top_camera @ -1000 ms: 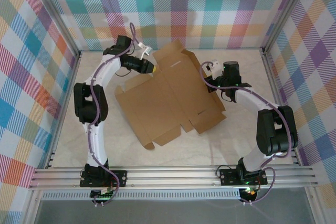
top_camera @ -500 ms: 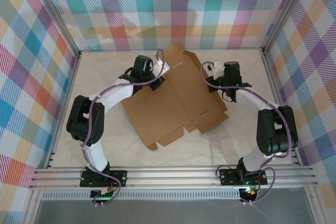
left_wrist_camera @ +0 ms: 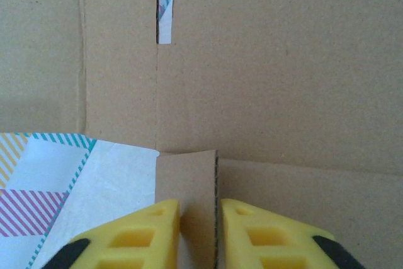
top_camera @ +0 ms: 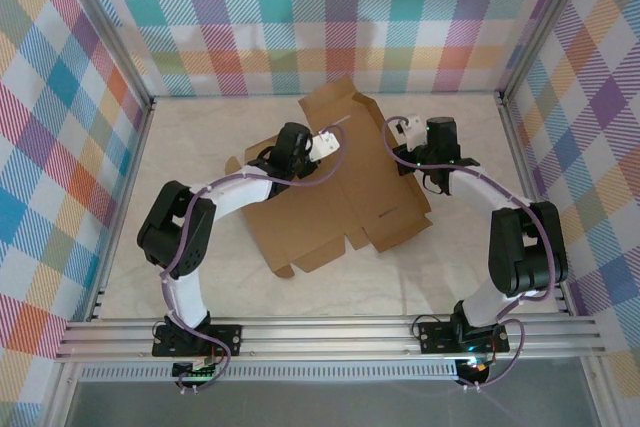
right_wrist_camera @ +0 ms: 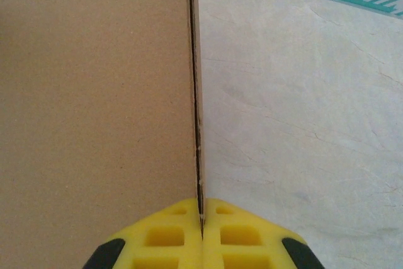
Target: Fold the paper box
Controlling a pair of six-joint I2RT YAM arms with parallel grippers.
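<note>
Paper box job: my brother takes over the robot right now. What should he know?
Left pincer: slightly open, fingers either side of a small tab.
Right pincer: shut on the right edge of the paper box.
Box: mostly flat sheet in the middle of the table; far panel seems tilted up.
Done: hardly anything folded.
To do: raise walls, tuck flaps and tabs.

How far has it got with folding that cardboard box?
Barely started. The paper box lies as an almost flat sheet, its far end and right side tilted up. In hand: the right gripper pinches its right edge, and the left gripper straddles a small tab. Left: raising every wall and tucking the flaps.
</note>
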